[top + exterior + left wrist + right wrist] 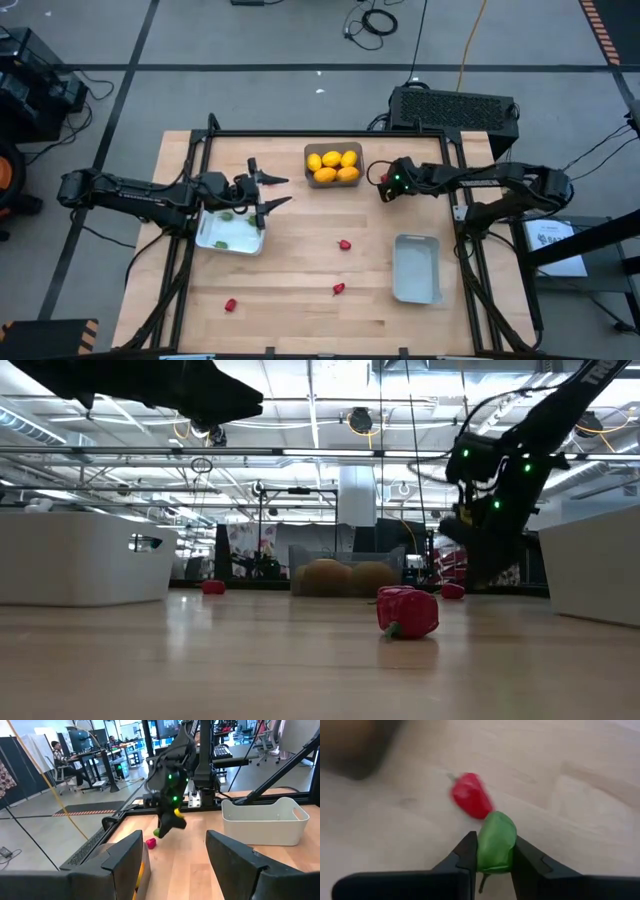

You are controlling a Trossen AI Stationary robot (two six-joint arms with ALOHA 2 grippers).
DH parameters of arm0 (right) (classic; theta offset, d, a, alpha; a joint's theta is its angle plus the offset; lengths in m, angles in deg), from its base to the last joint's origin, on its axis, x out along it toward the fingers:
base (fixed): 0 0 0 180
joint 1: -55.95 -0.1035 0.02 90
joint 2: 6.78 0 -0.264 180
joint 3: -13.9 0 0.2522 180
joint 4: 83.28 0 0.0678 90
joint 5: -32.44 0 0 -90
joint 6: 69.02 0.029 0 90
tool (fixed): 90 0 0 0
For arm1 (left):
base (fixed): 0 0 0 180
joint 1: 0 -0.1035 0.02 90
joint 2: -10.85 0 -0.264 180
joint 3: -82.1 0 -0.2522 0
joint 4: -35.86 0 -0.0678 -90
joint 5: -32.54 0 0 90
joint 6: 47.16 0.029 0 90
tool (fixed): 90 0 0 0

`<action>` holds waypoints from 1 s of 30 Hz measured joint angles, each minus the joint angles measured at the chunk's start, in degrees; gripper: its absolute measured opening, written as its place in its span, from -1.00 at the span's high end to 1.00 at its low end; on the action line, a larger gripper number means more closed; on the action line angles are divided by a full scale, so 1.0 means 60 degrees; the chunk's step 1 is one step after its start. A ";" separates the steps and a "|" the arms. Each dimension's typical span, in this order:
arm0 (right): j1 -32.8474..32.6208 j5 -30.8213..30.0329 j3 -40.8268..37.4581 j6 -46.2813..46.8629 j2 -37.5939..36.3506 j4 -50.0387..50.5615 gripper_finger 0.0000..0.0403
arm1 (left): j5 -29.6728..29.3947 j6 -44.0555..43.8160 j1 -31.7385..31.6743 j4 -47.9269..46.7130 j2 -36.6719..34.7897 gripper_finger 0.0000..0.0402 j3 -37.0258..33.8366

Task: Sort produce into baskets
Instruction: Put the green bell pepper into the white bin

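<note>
Gripper on the right arm [492, 857] is pinched closed on a small green piece [495, 842], its two dark fingers pressing the piece from either side so that most of the green sticks out past the tips; just beyond lies a red piece [471, 795] on the bench [300, 260]. In the high view this right gripper [383, 187] sits beside the dark grey basket [333, 166], which holds only yellow and orange citrus fruits [332, 165], so the green piece looks to have been picked from the spot next to it, and by my reading it belongs elsewhere. A likely home is the pale basket under the left arm [232, 232], where small green pieces already lie on its floor. Left gripper [268, 194] hangs over the far edge of that basket with its fingers spread wide and nothing between them, as the left wrist view confirms; it is moving slowly rather than parked. A second pale basket [417, 268] stands near the right arm with nothing visible inside, probably meant for the reds. Four more red pieces lie loose on the bench: one near the middle [345, 244], one closer to the front [338, 289], one toward the front left [231, 305], one by the left gripper. Sorting looks partly done, with citrus finished and reds untouched.
</note>
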 joint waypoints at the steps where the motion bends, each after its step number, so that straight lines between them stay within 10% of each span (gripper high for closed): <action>1: -0.0056 0.0185 0.0001 -0.0020 -0.0168 -0.0049 0.65 | 0.0000 0.0001 0.0000 -0.0040 0.0000 -0.13 0.0000; 13: -0.2161 0.3691 0.0012 -0.0325 -0.1309 -0.4172 0.55 | 0.3154 0.1925 0.0247 0.0555 0.1220 -0.13 0.0002; 30: -0.5050 0.3920 0.0161 0.0121 0.0473 -0.7274 0.55 | 0.3228 0.5485 0.1639 0.4389 0.5409 -0.13 0.1408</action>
